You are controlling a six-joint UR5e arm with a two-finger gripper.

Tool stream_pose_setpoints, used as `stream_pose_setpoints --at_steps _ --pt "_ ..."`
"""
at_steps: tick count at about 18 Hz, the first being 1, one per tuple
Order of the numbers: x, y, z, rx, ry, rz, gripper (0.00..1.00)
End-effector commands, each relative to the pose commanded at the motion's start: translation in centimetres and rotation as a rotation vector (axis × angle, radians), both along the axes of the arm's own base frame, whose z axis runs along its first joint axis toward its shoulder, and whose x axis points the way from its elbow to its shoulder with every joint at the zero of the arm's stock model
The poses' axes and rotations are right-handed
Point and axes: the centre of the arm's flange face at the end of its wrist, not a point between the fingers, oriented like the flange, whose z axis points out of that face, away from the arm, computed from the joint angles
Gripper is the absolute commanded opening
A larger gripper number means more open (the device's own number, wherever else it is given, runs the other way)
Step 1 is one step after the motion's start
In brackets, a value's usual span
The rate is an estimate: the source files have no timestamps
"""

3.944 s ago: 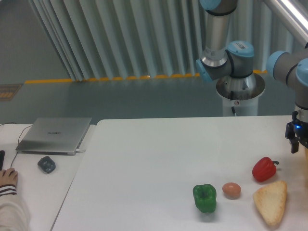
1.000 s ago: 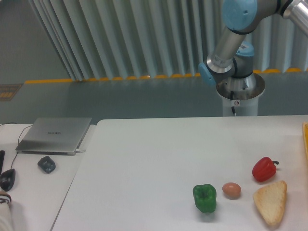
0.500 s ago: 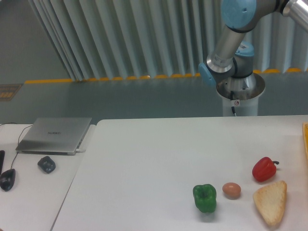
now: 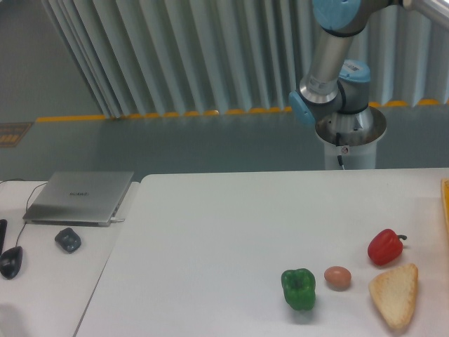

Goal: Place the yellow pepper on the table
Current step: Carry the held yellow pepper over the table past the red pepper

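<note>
Pincer out of frame; only the arm's (image 4: 330, 63) upper links showed above the desk's (image 4: 231, 225) far right, so its opening and load could not be told. Yellow pepper not visible anywhere. On the desk: green pepper (image 4: 299, 288), egg (image 4: 337, 276), red pepper (image 4: 384, 246), bread slice (image 4: 395, 293). A yellow-orange sliver (image 4: 445, 203) sat at the right edge, identity unclear. Direction from pincer to pepper undeterminable.

The smooth white table (image 4: 210, 232) bears glossy green (image 4: 299, 288) and red peppers (image 4: 384, 246) beside a matt metal laptop (image 4: 78, 197).
</note>
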Motion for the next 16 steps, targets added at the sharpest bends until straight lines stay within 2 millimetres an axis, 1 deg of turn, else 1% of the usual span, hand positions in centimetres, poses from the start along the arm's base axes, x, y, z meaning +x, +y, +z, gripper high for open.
stream_pose_setpoints --at_steps 2,3,5,6,7,10,11,12,14,15,16 --pt "2.1 1.3 0.8 -0.005 -0.010 -0.031 0.40" --pt "3.4 2.3 0.9 -0.013 -0.018 -0.054 0.40" --pt "5.4 3.5 1.3 -0.022 -0.019 -0.090 0.40" --pt "6.9 4.7 1.2 -0.040 -0.013 -0.131 0.40" --pt "7.8 5.3 1.1 -0.063 0.000 -0.150 0.40" --pt "11.2 7.1 0.2 -0.168 0.046 -0.224 0.40" --pt "12.6 7.8 -0.3 -0.214 0.069 -0.280 0.40" --pt "13.6 8.0 -0.9 -0.226 0.072 -0.337 0.40" --pt "14.1 7.8 -0.9 -0.224 0.075 -0.395 0.40" --pt "14.4 7.6 -1.2 -0.227 0.073 -0.432 0.40" --pt "15.3 7.7 -1.5 -0.227 0.076 -0.486 0.40"
